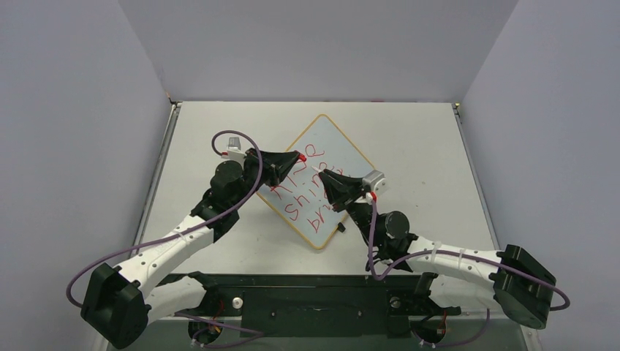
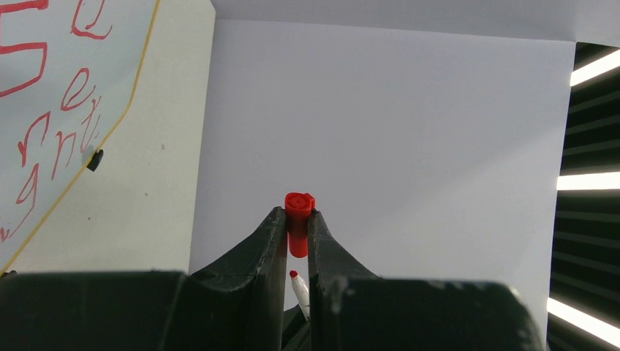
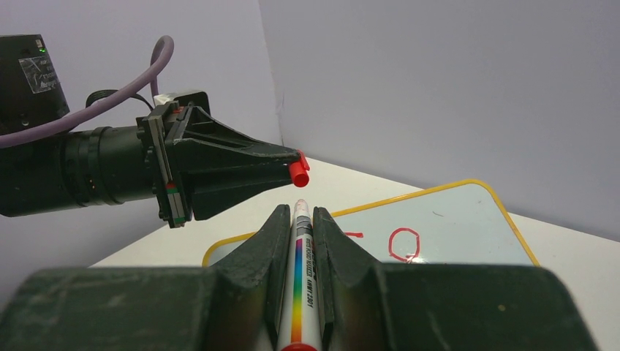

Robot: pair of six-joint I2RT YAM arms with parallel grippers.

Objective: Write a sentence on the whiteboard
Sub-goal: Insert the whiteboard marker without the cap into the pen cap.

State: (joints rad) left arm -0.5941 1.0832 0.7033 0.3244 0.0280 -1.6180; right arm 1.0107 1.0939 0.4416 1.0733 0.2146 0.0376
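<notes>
While tilted, whiteboard point(image 1: 330, 143) lengthwise toward far right; left hand point(image 1: 300, 157) tight on cap point(image 2: 299, 210), right hand point(image 1: 322, 176) on marker point(image 3: 300, 281).

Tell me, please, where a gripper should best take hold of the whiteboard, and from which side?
Probably at the orange-framed far right edge of the whiteboard, near its far corner. It is propped at a tilt on the table, turned like a diamond, so only the thin rim offers a hold. Come in low from the far right, where nothing hangs over that edge.
</notes>
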